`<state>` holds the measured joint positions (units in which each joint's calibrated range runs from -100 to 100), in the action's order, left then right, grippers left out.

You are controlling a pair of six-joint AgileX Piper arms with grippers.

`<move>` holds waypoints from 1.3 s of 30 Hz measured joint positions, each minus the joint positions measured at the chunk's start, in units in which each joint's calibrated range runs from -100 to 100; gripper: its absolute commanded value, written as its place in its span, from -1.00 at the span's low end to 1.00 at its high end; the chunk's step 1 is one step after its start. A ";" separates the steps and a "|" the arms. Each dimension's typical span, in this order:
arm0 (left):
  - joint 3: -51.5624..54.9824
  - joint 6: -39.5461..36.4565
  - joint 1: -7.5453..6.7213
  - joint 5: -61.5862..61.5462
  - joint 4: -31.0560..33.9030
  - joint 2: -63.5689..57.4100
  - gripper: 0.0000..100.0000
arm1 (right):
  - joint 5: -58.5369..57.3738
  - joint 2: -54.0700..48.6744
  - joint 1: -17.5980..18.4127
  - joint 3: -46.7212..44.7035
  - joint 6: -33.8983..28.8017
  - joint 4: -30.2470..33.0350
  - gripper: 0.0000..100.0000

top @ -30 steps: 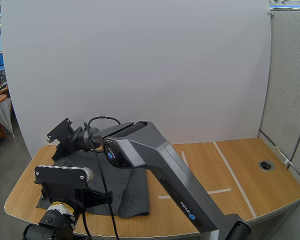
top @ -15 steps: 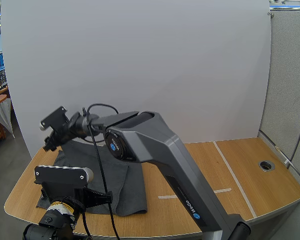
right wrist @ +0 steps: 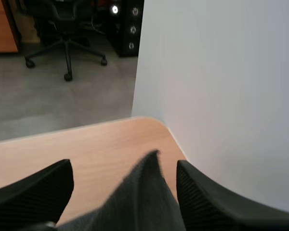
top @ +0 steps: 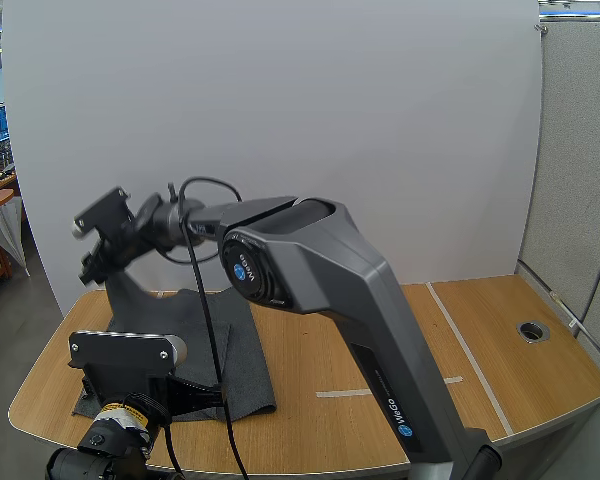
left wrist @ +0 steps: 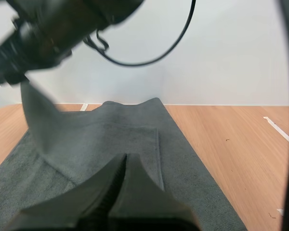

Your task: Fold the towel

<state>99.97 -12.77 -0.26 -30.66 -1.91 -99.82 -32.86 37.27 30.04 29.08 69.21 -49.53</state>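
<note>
A dark grey towel (top: pixel 235 345) lies on the left part of the wooden table (top: pixel 500 350). My right gripper (top: pixel 92 262) has reached across to the far left and is open around the towel's far corner, which is still up off the table. In the right wrist view the towel's corner (right wrist: pixel 147 192) stands between the fingers of my right gripper (right wrist: pixel 121 167). My left gripper (left wrist: pixel 124 159) is shut, its fingers lying together as one wedge low over the towel (left wrist: pixel 183 159). Beyond it, the right gripper (left wrist: pixel 17 72) is open at the raised flap.
A white board (top: pixel 280 130) stands behind the table. Pale tape lines (top: pixel 470 350) and a round cable hole (top: pixel 532 329) mark the table's right half. The table's rounded far left corner (right wrist: pixel 149 122) lies just past the lifted towel corner.
My right gripper has risen and moved left with the towel's corner. The flap has come up off the table and the towel's right edge has drawn leftward. The left arm has stayed put.
</note>
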 measured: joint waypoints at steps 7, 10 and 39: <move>0.00 0.00 0.00 0.00 0.00 0.00 -1.00 | 5.15 5.04 -0.15 -1.55 0.00 3.96 1.00; 0.00 0.00 0.00 0.00 0.00 0.00 -1.00 | 9.40 6.11 -0.15 -1.55 0.00 4.29 1.00; 0.00 0.00 0.00 0.00 0.00 0.00 -1.00 | -25.54 -9.95 -4.96 -1.55 -6.47 6.44 -0.38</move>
<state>99.97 -12.77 -0.26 -30.66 -1.91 -99.82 -58.40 27.32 25.08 27.53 62.74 -43.09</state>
